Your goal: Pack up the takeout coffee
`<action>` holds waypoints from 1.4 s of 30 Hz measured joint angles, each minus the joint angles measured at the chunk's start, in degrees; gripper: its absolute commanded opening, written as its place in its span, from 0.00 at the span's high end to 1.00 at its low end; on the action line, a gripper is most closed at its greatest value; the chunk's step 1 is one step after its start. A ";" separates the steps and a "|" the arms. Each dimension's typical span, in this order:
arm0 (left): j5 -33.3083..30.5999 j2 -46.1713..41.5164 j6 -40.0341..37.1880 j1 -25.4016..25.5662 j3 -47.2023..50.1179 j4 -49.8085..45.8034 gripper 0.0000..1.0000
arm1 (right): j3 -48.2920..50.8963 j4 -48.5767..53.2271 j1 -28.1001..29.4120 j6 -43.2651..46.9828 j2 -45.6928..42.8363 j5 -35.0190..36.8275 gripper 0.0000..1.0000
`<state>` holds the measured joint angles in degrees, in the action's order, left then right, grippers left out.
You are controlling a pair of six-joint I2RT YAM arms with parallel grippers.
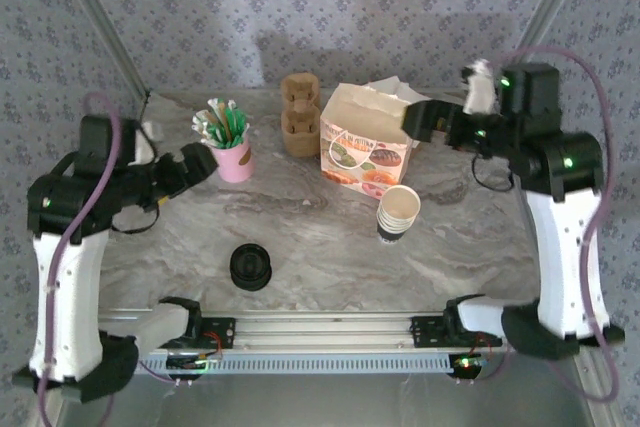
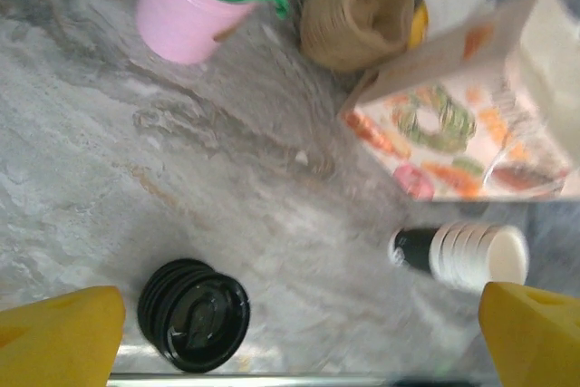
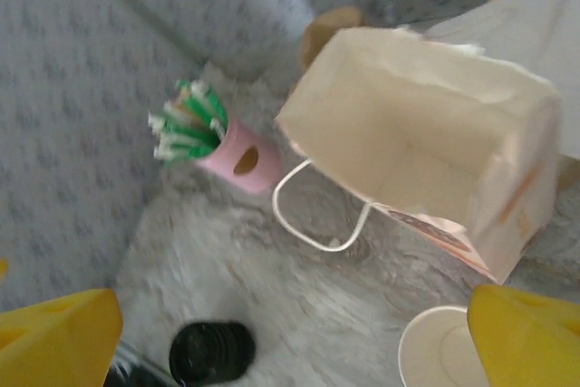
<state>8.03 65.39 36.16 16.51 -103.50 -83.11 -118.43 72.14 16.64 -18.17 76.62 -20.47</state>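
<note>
The takeout coffee is out of view. A stack of lidless pale paper cups (image 1: 398, 212) (image 2: 467, 256) (image 3: 439, 351) stands right of centre. A squat stack of black lids (image 1: 250, 266) (image 2: 193, 313) (image 3: 211, 351) sits near the front edge. An open printed paper bag (image 1: 367, 142) (image 2: 471, 124) (image 3: 426, 142) stands at the back. My left gripper (image 1: 203, 160) (image 2: 299, 342) hovers open beside the pink cup, holding nothing. Above the bag's right side, my right gripper (image 1: 414, 119) (image 3: 290, 342) is also open and empty.
A pink cup (image 1: 235, 159) (image 2: 181, 15) (image 3: 231, 156) of green and white sticks stands at the back left. Brown cardboard holders (image 1: 299, 114) (image 2: 358, 11) stand between it and the bag. The bag's white handle (image 3: 317, 224) hangs over its printed front.
</note>
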 measured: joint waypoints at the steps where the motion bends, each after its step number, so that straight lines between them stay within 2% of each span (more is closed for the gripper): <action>1: -1.73 2.40 -0.63 3.41 -2.14 -1.20 0.01 | -4.68 3.02 3.02 1.90 3.48 2.19 0.00; 3: -4.26 6.67 -1.77 8.20 -5.75 -2.84 0.02 | -11.96 8.26 7.78 4.98 9.29 6.25 0.00; 6: -6.54 13.62 -3.08 11.65 -9.44 -3.61 0.02 | -16.46 13.07 13.03 8.92 15.50 12.68 0.03; 9: -7.69 16.72 -3.69 12.15 -11.06 -3.74 0.02 | -17.59 16.26 15.76 11.52 20.33 18.29 0.08; 13: -7.89 16.48 -3.80 12.15 -12.37 -3.89 0.02 | -19.37 17.77 16.20 13.53 25.88 23.82 0.19; 15: -7.85 16.31 -3.80 12.17 -12.81 -3.98 0.02 | -20.65 17.88 16.17 14.08 28.35 25.51 0.20; 19: -7.30 16.50 -3.80 12.15 -12.81 -3.93 0.01 | -23.28 17.92 16.13 14.60 33.00 27.21 0.21; 24: -6.43 16.55 -3.80 12.15 -12.81 -3.72 0.01 | -24.39 17.88 16.15 14.69 37.73 28.87 0.17; 30: -5.95 16.92 -3.80 12.15 -12.68 -3.56 0.01 | -23.78 17.92 16.37 14.69 39.47 29.83 0.18; 37: -5.95 16.44 -3.61 12.15 -9.81 -2.29 0.02 | -20.46 17.88 18.78 14.78 39.45 30.64 0.30; 42: -5.73 15.10 -2.97 12.15 -6.93 -1.25 0.02 | -20.35 17.62 20.68 15.02 39.45 30.82 0.48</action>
<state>2.31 80.49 33.19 28.67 -110.43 -84.36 -138.78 89.76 37.32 -3.16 116.07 10.35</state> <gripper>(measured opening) 0.985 0.573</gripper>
